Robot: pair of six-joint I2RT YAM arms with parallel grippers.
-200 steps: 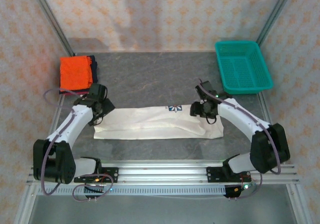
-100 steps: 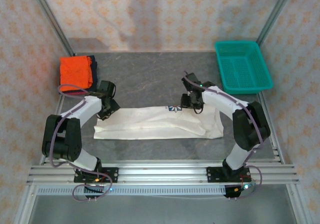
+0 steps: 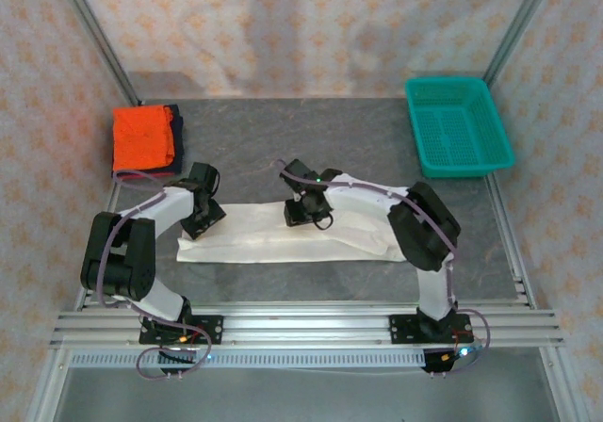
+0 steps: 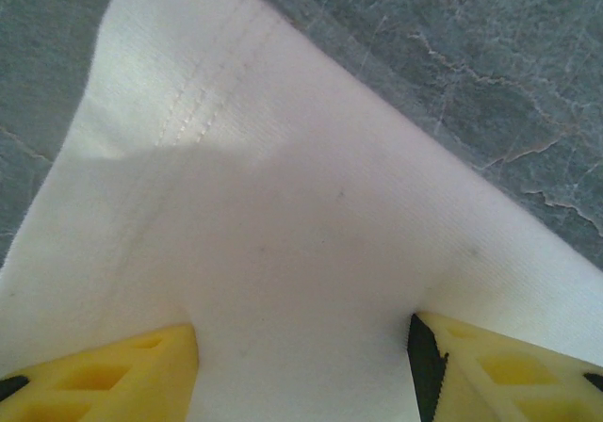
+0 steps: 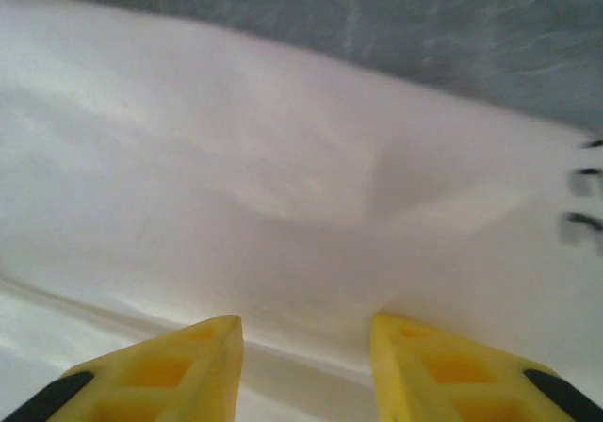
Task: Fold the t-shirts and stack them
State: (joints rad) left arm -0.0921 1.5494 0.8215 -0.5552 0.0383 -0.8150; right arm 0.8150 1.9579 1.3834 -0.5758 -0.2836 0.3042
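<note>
- Meanwhile, the white t-shirt [image 3: 254, 238], folded into a long strip, lies along the near edge of the worktop [image 3: 283, 149].
- Your left gripper [image 3: 203, 217] straddles its left end, jaws apart; the right gripper [image 3: 306, 213] sits mid-strip, grip impossible to tell.
- Expect light, limp cloth: pinch corners through every layer.

left hand [image 3: 201, 217] and right hand [image 3: 306, 213] both low, yellow fingers [image 4: 104, 370] apart, right arm [image 3: 377, 196] far across toward the middle

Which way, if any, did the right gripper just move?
Yes: the right gripper slid left along the white t-shirt, away from the teal basket.
</note>
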